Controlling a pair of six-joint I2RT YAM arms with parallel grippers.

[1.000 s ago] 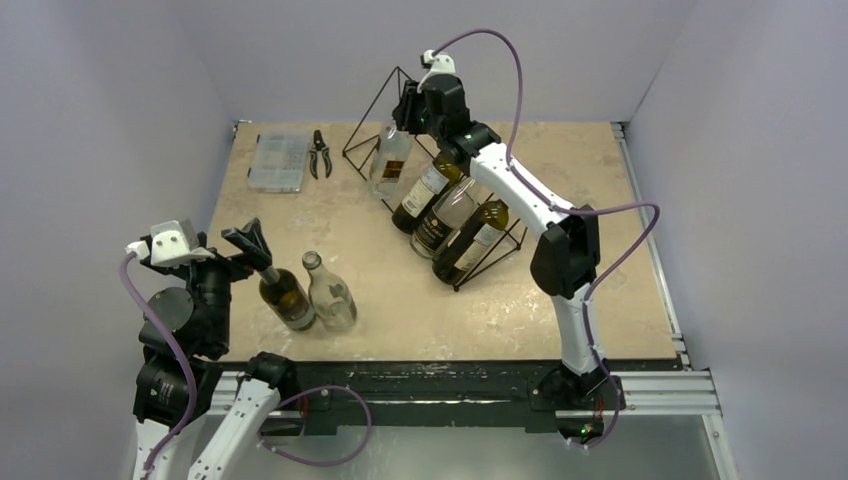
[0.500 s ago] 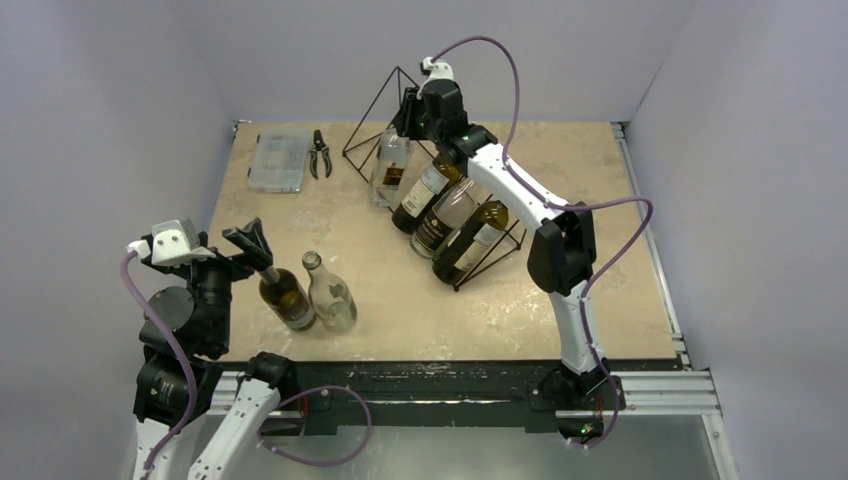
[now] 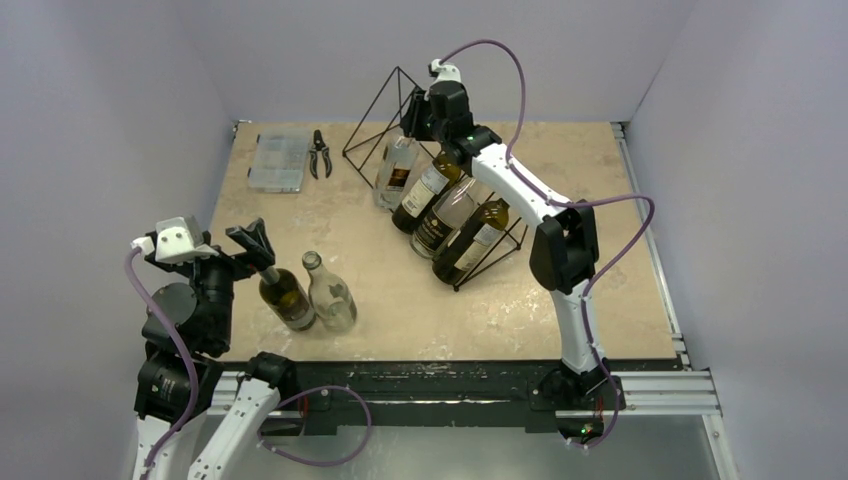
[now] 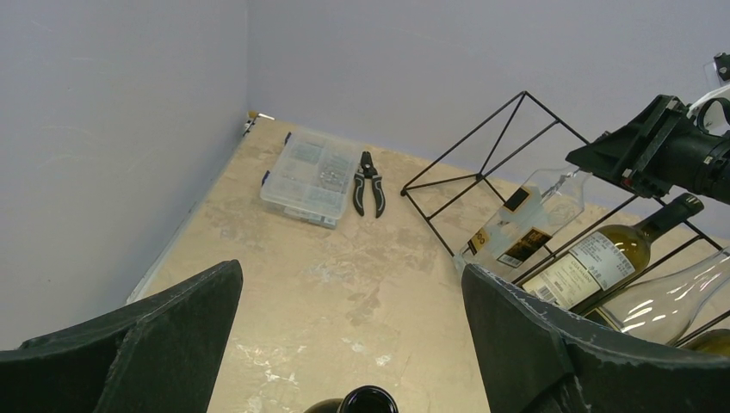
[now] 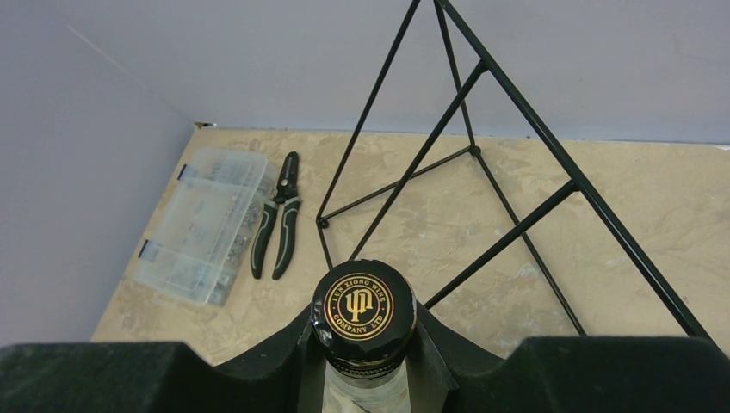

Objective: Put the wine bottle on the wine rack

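Note:
The black wire wine rack [image 3: 372, 115] stands at the back middle of the table and holds three bottles [image 3: 452, 215] on its sloped face. My right gripper [image 3: 413, 112] is shut on the neck of a clear wine bottle [image 3: 396, 170], which leans at the rack's left end, its base low on the rack. Its black cap with gold lettering [image 5: 364, 307] sits between the pads in the right wrist view. My left gripper [image 3: 253, 243] is open just above the neck of a dark bottle [image 3: 286, 297] standing on the table. Its mouth [image 4: 368, 401] shows between the open fingers.
A clear bottle [image 3: 330, 293] stands beside the dark one at the front left. A clear plastic parts box [image 3: 278, 162] and black pliers [image 3: 320, 153] lie at the back left. Grey walls close in the table on three sides.
My right gripper has lowered the clear bottle a little at the rack beside the other bottles. The left arm has hardly moved.

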